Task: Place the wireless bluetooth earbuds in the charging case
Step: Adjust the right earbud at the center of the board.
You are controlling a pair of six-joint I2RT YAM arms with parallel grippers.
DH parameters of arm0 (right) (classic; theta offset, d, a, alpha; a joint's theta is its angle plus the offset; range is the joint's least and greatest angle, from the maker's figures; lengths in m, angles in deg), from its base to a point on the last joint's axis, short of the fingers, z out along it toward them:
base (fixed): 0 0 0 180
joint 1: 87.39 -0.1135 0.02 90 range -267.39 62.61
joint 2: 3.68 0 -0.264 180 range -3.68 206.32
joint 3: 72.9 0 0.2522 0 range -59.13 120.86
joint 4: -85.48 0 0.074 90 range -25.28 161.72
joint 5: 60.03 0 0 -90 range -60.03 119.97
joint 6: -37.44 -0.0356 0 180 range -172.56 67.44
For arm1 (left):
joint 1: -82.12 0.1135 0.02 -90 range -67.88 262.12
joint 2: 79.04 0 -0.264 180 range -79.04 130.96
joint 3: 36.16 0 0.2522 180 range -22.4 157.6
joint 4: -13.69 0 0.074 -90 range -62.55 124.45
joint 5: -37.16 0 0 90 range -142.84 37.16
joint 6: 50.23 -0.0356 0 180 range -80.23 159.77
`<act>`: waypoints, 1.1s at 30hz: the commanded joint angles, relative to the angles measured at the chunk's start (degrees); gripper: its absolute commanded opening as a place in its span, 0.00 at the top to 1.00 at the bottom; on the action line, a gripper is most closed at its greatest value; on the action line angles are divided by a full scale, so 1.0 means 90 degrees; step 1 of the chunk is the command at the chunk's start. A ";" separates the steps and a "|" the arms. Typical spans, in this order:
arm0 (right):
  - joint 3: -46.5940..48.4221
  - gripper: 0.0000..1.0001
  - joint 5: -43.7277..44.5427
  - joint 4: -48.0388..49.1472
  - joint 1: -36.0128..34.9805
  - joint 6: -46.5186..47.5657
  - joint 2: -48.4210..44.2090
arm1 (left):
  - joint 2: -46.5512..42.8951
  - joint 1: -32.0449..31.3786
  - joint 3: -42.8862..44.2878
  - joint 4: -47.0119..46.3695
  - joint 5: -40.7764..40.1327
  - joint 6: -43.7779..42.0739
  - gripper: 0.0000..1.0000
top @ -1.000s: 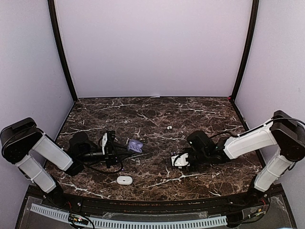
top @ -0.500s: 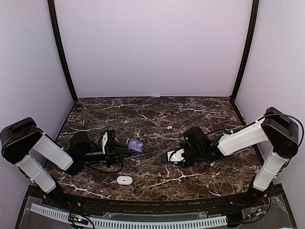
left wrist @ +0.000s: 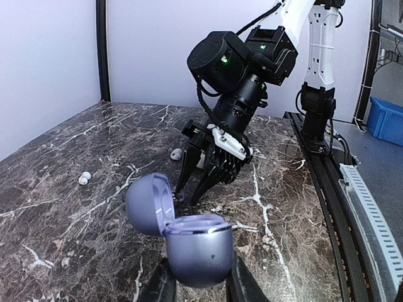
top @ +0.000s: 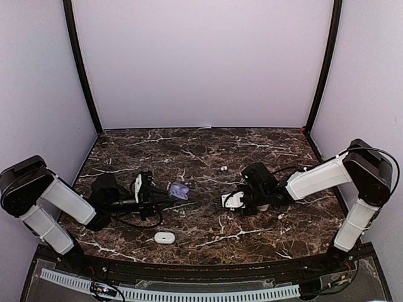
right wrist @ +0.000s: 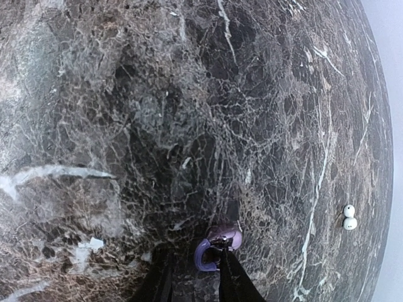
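Of the two end effectors only the left is loaded, and the coming move turns on the gap between them. Nearest the arm bases, a white case (top: 165,237), pebble-shaped and smooth, lies alone on the worktop (top: 264,145), a dark brown marble pattern with white veins. Next out, the left end effector (left wrist: 200,288) pinches the lavender charging case (left wrist: 192,251) by its lower shell. The shell is rounded, glossy plastic with a paler rim. The lid (left wrist: 148,204) is swung back on its hinge and the cavity faces up. Just beyond that lid in the left wrist view, the right end effector (left wrist: 192,189) angles down toward the worktop. Its fingers are parted at a small lavender earbud (right wrist: 217,242), seen from the right wrist as a curled purple nub at the tips. From this bud the open case lies toward the left arm, near but apart, the two roughly level across the worktop in the top view. The right arm does not hold the bud yet; once it does, I judge it must cross toward the left arm and arrive above the cavity, not beside the raised lid. The bud's long axis is too small to tell. Farthest out, white earbuds (left wrist: 176,153) lie loose on the worktop, tiny, matte and rounded, well apart from both cases.
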 commanded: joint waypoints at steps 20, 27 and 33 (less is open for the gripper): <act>0.0513 0.75 -0.0006 -0.0230 0.0217 0.0047 0.0451 | -0.0245 -0.0034 0.0088 0.0146 0.0008 -0.0154 0.78; 0.0561 0.76 0.0082 -0.0091 0.0239 -0.0052 0.0519 | -0.0245 -0.0031 0.0088 0.0157 0.0007 -0.0163 0.78; 0.0641 0.78 0.0072 -0.0069 0.0295 -0.0175 0.0599 | -0.0255 -0.0030 0.0088 0.0175 0.0001 -0.0178 0.78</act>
